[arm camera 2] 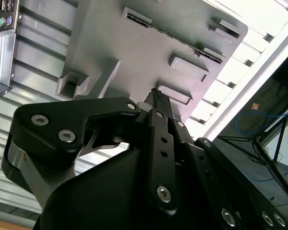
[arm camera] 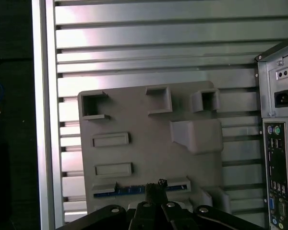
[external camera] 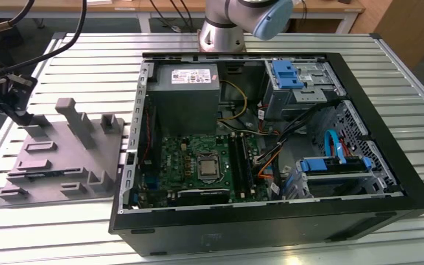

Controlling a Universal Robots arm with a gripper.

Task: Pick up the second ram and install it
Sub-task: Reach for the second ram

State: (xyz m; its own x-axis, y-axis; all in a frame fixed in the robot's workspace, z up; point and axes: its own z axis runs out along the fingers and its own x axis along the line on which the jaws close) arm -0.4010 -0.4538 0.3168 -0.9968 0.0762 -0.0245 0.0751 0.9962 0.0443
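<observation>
**Gripper over the parts holder – hazards at this stage.** The gripper [external camera: 25, 117] hangs at the left edge of the exterior view, above the far corner of the grey holder plate [external camera: 72, 165]. In the second wrist view its jaws [arm camera 2: 159, 103] stand drawn together with nothing between them.

The second ram [external camera: 46, 175] lies edge-up in a long slot of the plate, at the lower left of the exterior view. In the first wrist view it is the blue-dark strip [arm camera: 120, 191] at lower centre, with the jaw tips [arm camera: 155, 186] overlapping it in the picture. The second wrist view shows the ram [arm camera 2: 182, 40] well apart from the tips, so contact is judged not yet made.

Probable hazards:
- Closed jaws brought down would strike the thin board's upper edge instead of straddling it.
- A small sideways offset would land a jaw on the slot wall and tilt or jam the stick.
- The plate's upright posts [external camera: 75, 118] stand near the gripper and could be clipped.
- The plate rests loose on the slatted bench [external camera: 86, 61] – a push might slide it towards the computer case [external camera: 271, 221].
</observation>
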